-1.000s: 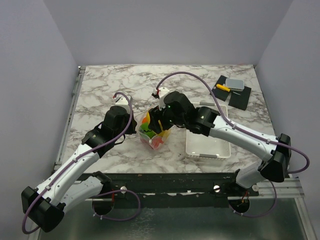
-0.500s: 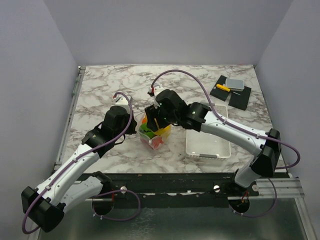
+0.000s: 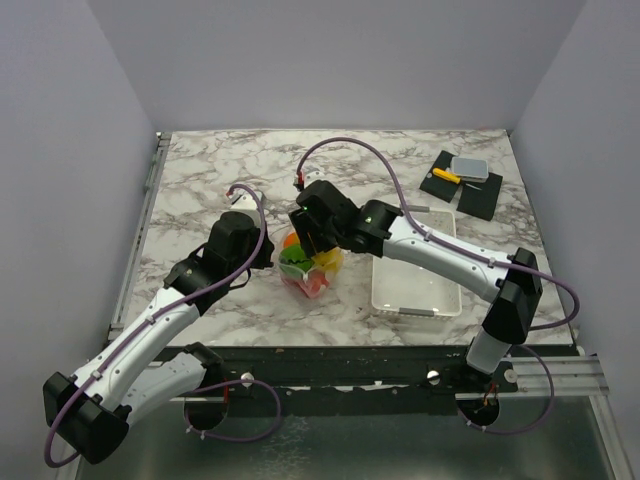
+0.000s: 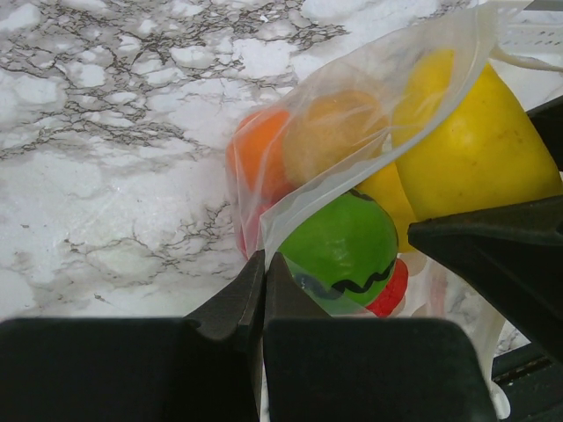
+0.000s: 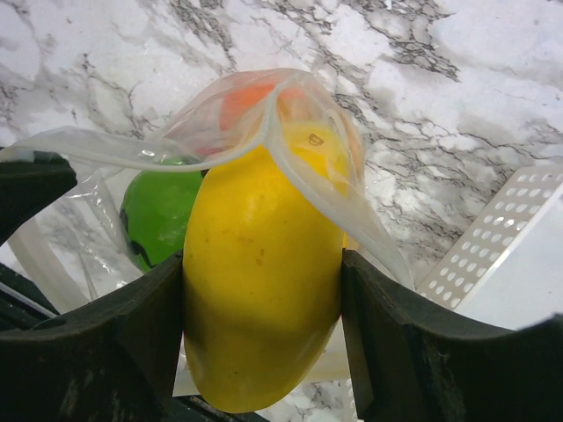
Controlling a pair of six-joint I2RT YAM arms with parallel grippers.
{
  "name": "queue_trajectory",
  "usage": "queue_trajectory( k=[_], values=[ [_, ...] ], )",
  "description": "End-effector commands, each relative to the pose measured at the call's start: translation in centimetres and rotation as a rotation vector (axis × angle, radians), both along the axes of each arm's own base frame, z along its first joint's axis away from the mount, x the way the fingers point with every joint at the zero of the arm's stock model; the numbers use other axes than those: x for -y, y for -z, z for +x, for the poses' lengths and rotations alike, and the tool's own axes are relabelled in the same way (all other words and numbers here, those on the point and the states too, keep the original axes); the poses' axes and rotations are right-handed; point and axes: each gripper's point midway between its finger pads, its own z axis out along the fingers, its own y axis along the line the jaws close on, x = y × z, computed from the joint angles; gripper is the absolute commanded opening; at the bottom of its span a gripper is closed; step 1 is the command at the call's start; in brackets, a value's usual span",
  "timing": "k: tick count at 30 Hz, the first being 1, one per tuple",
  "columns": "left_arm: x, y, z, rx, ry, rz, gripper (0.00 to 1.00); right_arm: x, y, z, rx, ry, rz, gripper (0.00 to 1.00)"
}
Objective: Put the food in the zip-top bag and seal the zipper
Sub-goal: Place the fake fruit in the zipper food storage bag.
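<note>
The clear zip-top bag (image 3: 310,268) stands mid-table with toy food inside: a green fruit (image 4: 343,251), an orange one (image 4: 259,154) and a red piece (image 4: 393,294). My left gripper (image 4: 263,268) is shut on the bag's mouth edge (image 4: 290,207) and holds it up. My right gripper (image 5: 262,264) is shut on a yellow mango-shaped fruit (image 5: 259,255), whose top end is pushed into the bag's open mouth (image 5: 264,119). In the top view the right gripper (image 3: 316,238) sits over the bag and the left gripper (image 3: 268,252) is at the bag's left side.
A white slotted basket (image 3: 415,270) lies right of the bag, its corner showing in the right wrist view (image 5: 510,246). Black pads with a grey box and a small yellow item (image 3: 462,175) lie at the back right.
My right arm has come down a little over the bag, carrying the yellow fruit into the bag's mouth. My left gripper has stayed in place on the bag edge.
</note>
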Motion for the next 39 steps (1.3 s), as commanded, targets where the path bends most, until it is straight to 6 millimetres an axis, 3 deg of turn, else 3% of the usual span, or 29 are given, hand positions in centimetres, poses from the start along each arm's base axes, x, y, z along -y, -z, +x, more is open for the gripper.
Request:
queue_trajectory(
  k=[1,6,10,17,26,39],
  values=[
    [0.1,0.6,-0.1,-0.012,0.018,0.008,0.0,0.8,-0.5,1.2,0.053,0.075,-0.052,0.64],
    [0.1,0.7,-0.1,-0.014,0.019,0.01,0.0,0.8,-1.0,1.7,0.078,0.1,-0.04,0.78],
    [0.1,0.8,-0.1,-0.017,0.02,0.012,0.0,0.3,-1.8,2.1,0.091,0.11,-0.014,0.83],
    [0.1,0.9,-0.1,-0.021,0.018,0.016,0.0,0.2,-3.0,2.2,0.107,0.122,0.025,0.83],
    [0.1,1.1,0.0,-0.025,0.018,0.017,0.0,0.9,-5.6,0.4,0.087,0.105,0.135,0.82],
    [0.1,1.2,0.0,-0.029,0.019,0.021,0.0,4.9,-6.3,-0.6,0.096,0.281,0.209,0.77]
  ],
)
